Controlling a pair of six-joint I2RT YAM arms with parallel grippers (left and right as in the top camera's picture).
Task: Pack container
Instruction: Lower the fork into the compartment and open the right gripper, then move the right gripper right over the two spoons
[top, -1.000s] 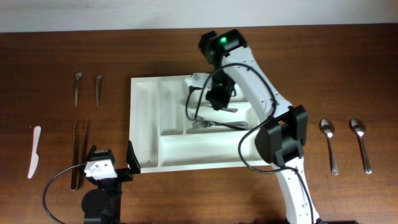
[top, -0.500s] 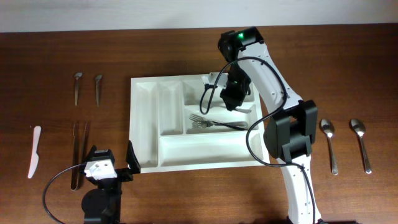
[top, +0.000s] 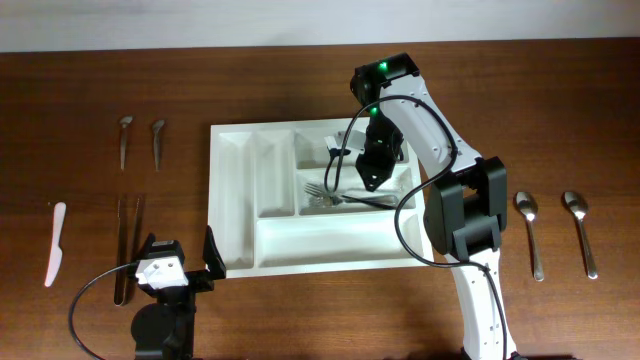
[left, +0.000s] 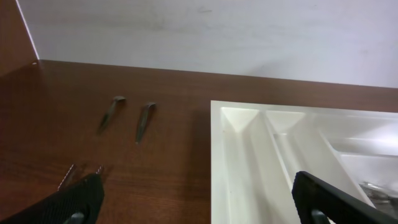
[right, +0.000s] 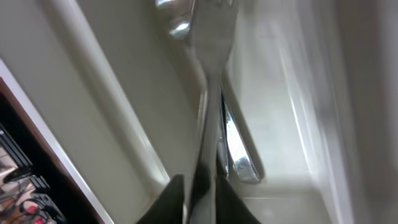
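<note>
The container, a large white cutlery tray (top: 232, 200), lies in the middle of the table; it also shows in the left wrist view (left: 239, 155). My right gripper (top: 371, 176) is over the middle crosswise compartment, opening around the handle of a metal fork (right: 210, 81) that points down into the tray. The right wrist view shows its fingers (right: 202, 183) slightly open around the handle, with another utensil (right: 239, 158) lying beneath. Forks (top: 335, 198) lie in that compartment. My left gripper (top: 190, 268) is open and empty by the tray's front left corner; the left wrist view shows the wide gap between its fingers (left: 199, 205).
Two small spoons (top: 124, 140) (top: 158, 142) lie at the back left, also seen in the left wrist view (left: 111, 113). A white plastic knife (top: 54, 243) and two long thin utensils (top: 127, 245) lie left of the tray. Two spoons (top: 530, 230) (top: 580, 230) lie at the right.
My right gripper has shifted right over the tray and then lowered toward the middle crosswise compartment with the fork. The left arm has not moved.
</note>
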